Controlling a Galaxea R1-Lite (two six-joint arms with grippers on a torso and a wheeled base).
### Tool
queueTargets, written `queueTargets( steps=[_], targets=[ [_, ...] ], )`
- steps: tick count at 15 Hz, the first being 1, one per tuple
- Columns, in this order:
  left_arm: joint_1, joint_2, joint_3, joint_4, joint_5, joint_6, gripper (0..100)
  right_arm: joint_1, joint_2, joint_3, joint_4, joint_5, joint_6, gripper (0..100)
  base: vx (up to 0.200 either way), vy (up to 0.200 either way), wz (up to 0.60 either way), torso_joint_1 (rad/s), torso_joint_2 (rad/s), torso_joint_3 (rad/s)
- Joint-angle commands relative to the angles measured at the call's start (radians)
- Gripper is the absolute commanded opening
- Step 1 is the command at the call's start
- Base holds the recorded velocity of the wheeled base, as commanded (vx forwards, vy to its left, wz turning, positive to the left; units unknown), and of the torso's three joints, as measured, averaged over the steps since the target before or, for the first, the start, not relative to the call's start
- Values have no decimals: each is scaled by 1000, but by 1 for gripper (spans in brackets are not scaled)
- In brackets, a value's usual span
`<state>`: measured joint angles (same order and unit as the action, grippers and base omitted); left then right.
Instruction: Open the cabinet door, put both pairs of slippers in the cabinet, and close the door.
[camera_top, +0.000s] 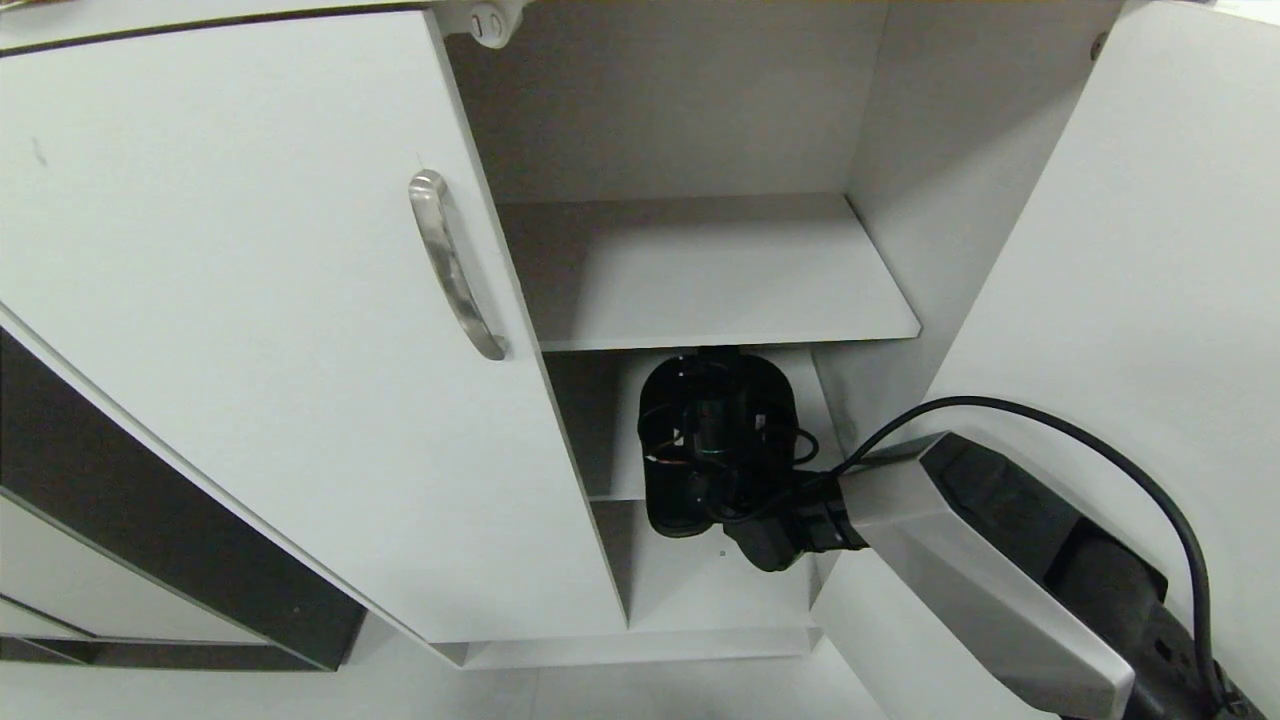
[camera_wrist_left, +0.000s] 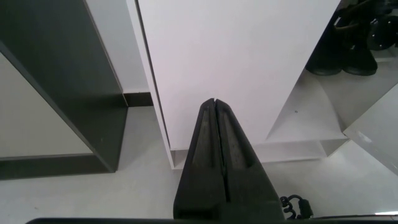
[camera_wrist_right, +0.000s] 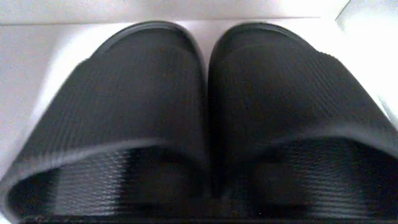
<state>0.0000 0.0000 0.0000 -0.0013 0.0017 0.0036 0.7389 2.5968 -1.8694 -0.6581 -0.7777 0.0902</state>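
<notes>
A pair of black slippers (camera_top: 668, 505) lies side by side in the cabinet's middle compartment, under the upper shelf (camera_top: 700, 285), heels jutting past the shelf edge. My right gripper (camera_top: 715, 440) is inside that compartment, opening to let go of the pair. In the right wrist view the two slippers (camera_wrist_right: 124, 93) press together, toes toward the back wall. The left gripper (camera_wrist_left: 214, 104) is shut on nothing, low before the left cabinet door (camera_wrist_left: 236, 56). The slippers (camera_wrist_left: 348, 59) also appear far off in the left wrist view.
The left door (camera_top: 250, 300) with its metal handle (camera_top: 455, 265) stands in front of the left half. The right door (camera_top: 1150, 250) is swung open beside my right arm. A dark panel (camera_wrist_left: 93, 81) and pale floor (camera_wrist_left: 143, 186) lie left of the cabinet.
</notes>
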Motion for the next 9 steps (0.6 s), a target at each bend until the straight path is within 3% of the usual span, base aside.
queueTargets(
  steps=[1,9],
  targets=[
    [0,2,0,0,0,-1,0,-1,0,4,-2,0,0,100,0,0,0,0,0,0],
    [0,2,0,0,0,-1,0,37,-110,180,-29,-12,2,100,0,0,0,0,0,0]
  ],
)
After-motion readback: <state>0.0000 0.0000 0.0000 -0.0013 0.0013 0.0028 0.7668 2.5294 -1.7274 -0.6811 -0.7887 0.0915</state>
